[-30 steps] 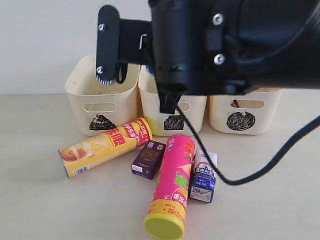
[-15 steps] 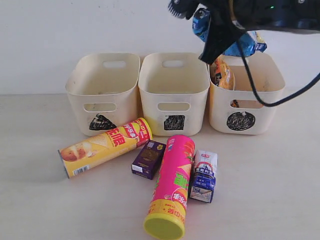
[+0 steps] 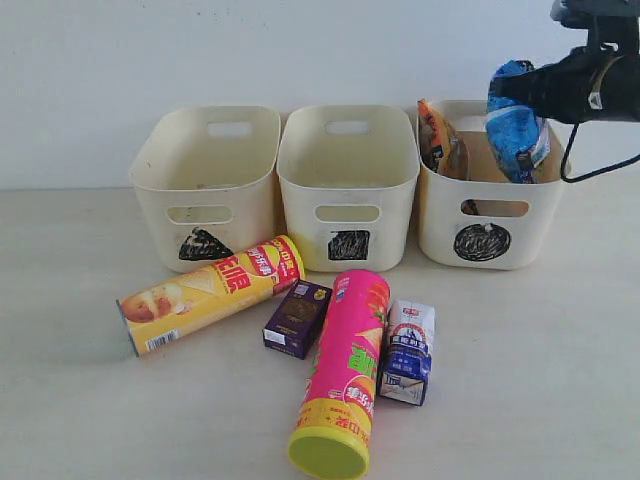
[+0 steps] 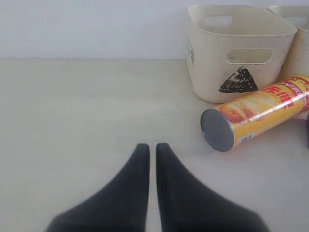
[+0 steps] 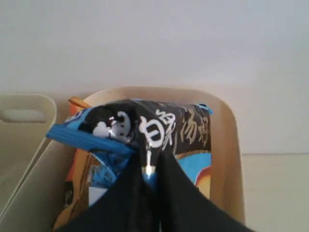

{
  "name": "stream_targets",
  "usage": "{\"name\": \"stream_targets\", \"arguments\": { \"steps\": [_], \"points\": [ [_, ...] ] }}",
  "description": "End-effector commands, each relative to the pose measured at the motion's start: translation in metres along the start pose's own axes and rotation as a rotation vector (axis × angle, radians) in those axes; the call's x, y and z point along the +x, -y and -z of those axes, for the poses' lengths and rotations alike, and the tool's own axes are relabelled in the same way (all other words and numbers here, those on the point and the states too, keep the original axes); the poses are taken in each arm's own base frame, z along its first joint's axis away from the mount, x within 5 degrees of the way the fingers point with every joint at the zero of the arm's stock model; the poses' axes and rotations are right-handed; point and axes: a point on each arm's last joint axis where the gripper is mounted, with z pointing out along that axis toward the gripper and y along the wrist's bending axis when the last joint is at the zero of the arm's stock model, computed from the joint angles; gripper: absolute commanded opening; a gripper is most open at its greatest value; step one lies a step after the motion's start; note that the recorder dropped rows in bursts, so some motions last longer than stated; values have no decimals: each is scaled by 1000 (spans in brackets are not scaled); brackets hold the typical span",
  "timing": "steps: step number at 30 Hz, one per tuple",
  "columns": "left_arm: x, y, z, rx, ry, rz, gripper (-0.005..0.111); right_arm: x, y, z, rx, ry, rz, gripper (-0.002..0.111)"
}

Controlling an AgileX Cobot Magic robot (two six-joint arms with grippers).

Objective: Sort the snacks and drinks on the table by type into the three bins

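My right gripper [image 3: 520, 95] [image 5: 150, 159] is shut on the blue-white-black bag [image 3: 514, 130] [image 5: 145, 128], holding it partly inside the circle bin [image 3: 482, 215] [image 5: 227, 145]. The orange-yellow bag [image 3: 440, 140] [image 5: 79, 169] leans in that same bin. On the table lie the yellow-red tube [image 3: 210, 293] [image 4: 260, 113], the pink tube [image 3: 345, 370], the dark purple box [image 3: 297, 318] and the blue-and-white carton [image 3: 408, 352]. The triangle bin [image 3: 205, 185] [image 4: 236, 53] and square bin [image 3: 347, 185] hold nothing I can see. My left gripper [image 4: 150, 147] is shut and empty, well above the table short of the yellow-red tube.
A white wall stands behind the bins. A black cable [image 3: 600, 170] hangs from the right arm beside the circle bin. Bare tabletop [image 4: 72, 111] stretches to the left of the triangle bin.
The right arm has swung from in front of the camera over to the right, carrying the blue-white-black bag down into the circle bin. The items on the table have not moved.
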Motion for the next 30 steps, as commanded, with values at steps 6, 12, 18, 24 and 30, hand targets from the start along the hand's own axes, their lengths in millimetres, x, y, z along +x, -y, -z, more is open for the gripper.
{"name": "stream_targets", "arguments": {
  "steps": [6,12,18,24,30],
  "points": [
    [-2,0,0,1,18,5,4,-5,1,-5,-16,35,-39,90],
    [-2,0,0,1,18,5,4,-34,12,40,289,-70,135,28],
    [-2,0,0,1,18,5,4,-35,10,83,472,-430,589,1],
    [-2,0,0,1,18,5,4,-19,-1,107,315,-705,526,1],
    [-2,0,0,1,18,5,4,-38,-27,142,157,-626,271,1]
  ]
}}
